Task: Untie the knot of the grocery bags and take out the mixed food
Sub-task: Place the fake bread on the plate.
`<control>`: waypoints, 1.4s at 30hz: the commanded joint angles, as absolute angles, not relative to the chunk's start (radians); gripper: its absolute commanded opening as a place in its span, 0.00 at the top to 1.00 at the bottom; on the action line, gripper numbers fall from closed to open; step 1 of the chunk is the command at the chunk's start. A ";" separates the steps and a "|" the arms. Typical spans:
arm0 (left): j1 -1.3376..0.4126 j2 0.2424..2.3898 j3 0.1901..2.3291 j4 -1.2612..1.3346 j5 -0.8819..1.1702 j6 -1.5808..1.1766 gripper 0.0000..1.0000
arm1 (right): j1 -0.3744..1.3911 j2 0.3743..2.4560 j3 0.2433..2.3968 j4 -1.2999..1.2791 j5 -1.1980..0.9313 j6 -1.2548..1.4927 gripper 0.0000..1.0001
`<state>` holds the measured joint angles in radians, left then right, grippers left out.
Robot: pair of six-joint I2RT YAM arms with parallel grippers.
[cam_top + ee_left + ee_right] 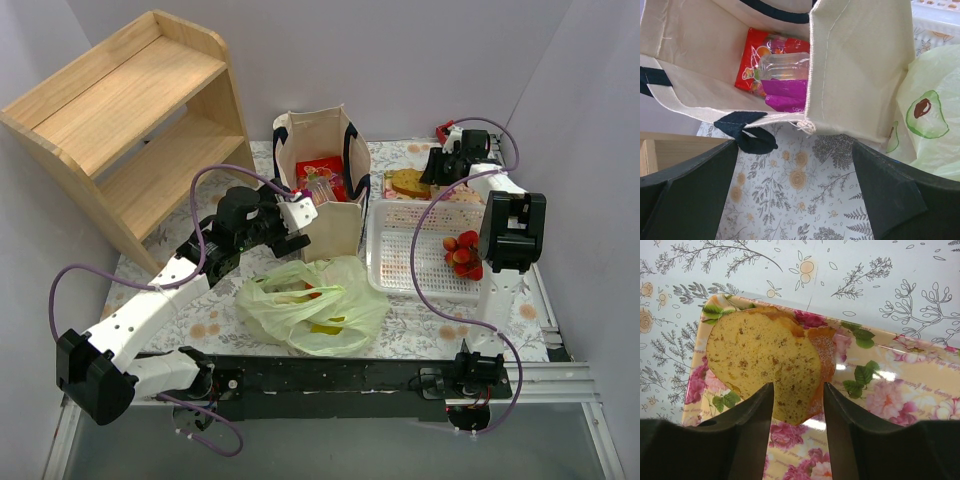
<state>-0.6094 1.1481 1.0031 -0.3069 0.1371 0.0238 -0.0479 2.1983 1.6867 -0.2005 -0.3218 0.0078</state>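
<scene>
The left end effector [794, 146] was wide open and empty. It hovered just outside the near corner of the canvas tote [855, 65], with the floral counter [790, 190] showing between its fingers. Inside the tote lay a red packet [752, 55], a clear bottle [782, 65] on top of it, and a purple packet [785, 95] against the near wall.

The step in hand looked like taking food out of the tote. To do it well, the fingers would need to go up and over the rim. They should clear the limp navy strap [747, 132] and come down onto the bottle, which lay uppermost, without pinching the cloth wall. The left arm reached forward and across from its base, the wrist tipped down toward the bag's mouth.

The right arm was stretched to the far side of the counter. The right end effector [798, 407] pointed down over a flowered tray [900, 385] and straddled the near edge of a yellow slice of cake [760, 360] lying on it. It had let go of the slice.

The green plastic bag [315, 310] sat slumped near the arm bases, just beside the tote. Its mouth looked loose and no knot could be made out. Round red-and-yellow fruits lay in the white basket [400, 262].
</scene>
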 commanded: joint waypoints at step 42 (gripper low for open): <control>-0.655 1.063 1.120 -0.701 0.825 -0.304 0.02 | 0.693 1.172 1.299 -0.791 -0.183 -0.449 0.39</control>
<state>-0.5602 0.9436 1.1294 -0.8482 0.9241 -0.2222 0.7151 1.2018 1.2076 -0.7288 -0.3180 -0.4423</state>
